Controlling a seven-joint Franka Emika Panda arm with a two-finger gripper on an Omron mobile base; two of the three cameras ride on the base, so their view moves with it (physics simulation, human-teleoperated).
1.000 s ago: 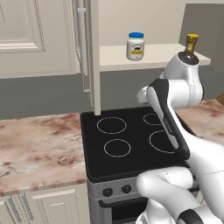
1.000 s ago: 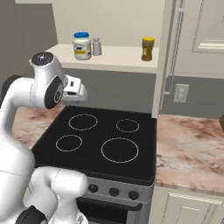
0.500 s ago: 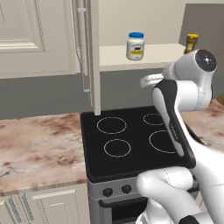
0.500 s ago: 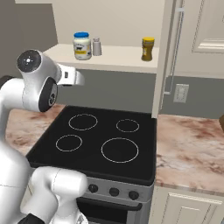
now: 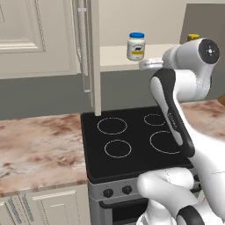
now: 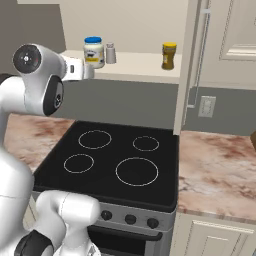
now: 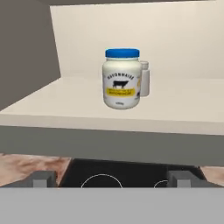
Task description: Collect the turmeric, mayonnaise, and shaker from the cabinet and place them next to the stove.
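Worktop (image 6: 220, 165): marbled, flanking the stove (image 6: 115, 160).
Pincer (image 7: 111, 178): fingers wide apart, nothing between them, level with the shelf edge, aimed at the mayonnaise.
Mayonnaise (image 7: 122, 78): upright on the cabinet (image 6: 150, 70) shelf, left part.
Shaker (image 6: 111, 52): just beside the mayonnaise, on its right and behind.
Turmeric (image 6: 169, 55): further right on the shelf, near the open door (image 6: 192, 65).

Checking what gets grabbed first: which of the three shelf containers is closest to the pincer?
The mayonnaise jar, white with a blue lid, faces the open pincer; the shaker stands behind it, the turmeric jar farther along.
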